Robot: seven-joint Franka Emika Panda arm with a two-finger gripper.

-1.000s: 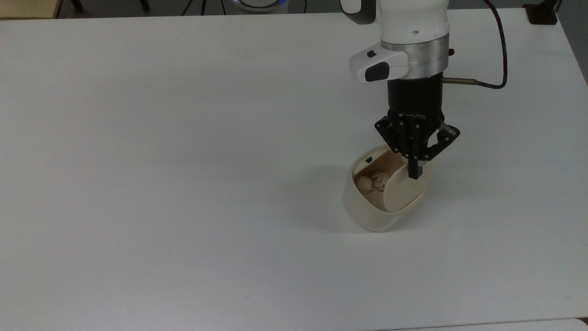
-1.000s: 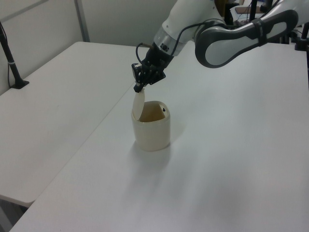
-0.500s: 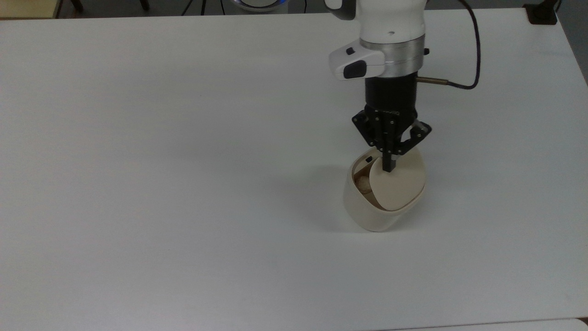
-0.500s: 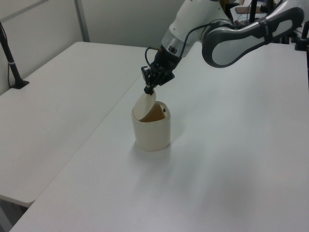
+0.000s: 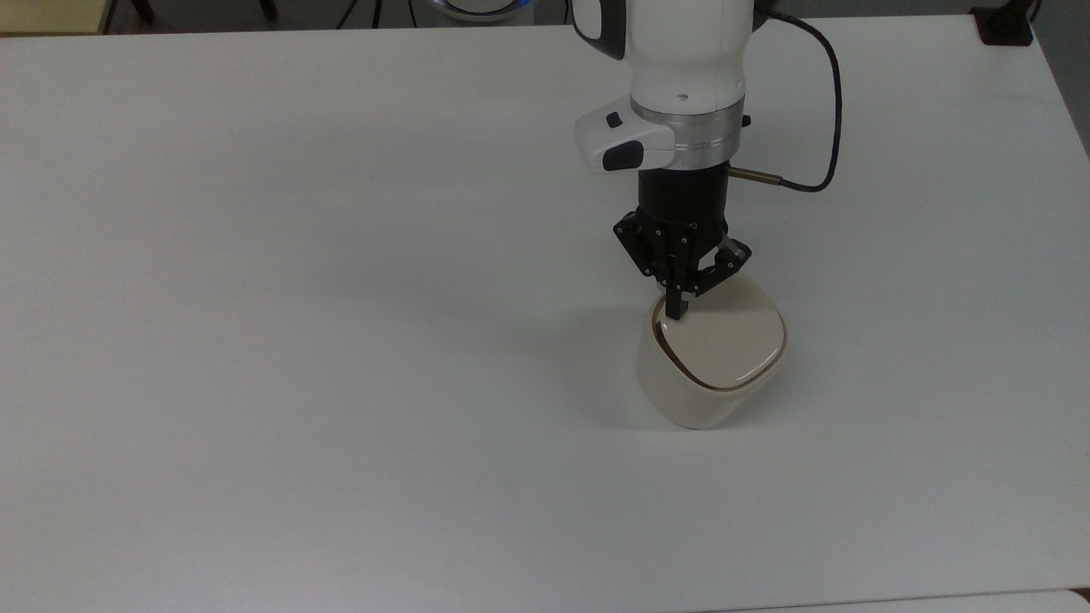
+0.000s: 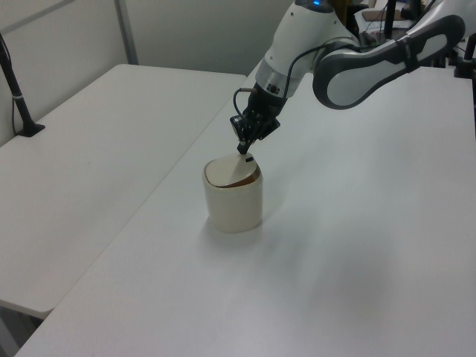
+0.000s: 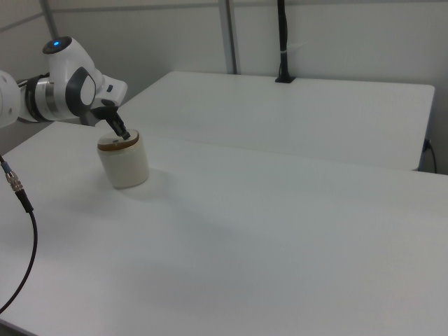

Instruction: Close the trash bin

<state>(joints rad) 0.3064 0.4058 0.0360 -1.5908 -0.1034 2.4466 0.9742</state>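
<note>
Top view: bin (image 5: 711, 366) upright on white counter (image 5: 298, 340), right of centre; lid (image 5: 724, 340) nearly flat, thin gap along its left edge. Gripper (image 5: 677, 312) with fingers together, tip touching lid's upper-left edge.

Left view: bin (image 6: 233, 197) centre, lid tilted slightly, raised toward gripper (image 6: 243, 150).

Right view: bin (image 7: 124, 162) at left, axis vertical.

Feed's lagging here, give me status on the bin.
Hand shut, fingertips on lid edge. Bin lid nearly flat, thin gap along rim. Nothing in the way.

Glossy cream plastic trash bin (image 5: 690, 387) (lid catching light), matt white table (image 5: 298, 340), matt black end effector (image 5: 675, 313).
</note>
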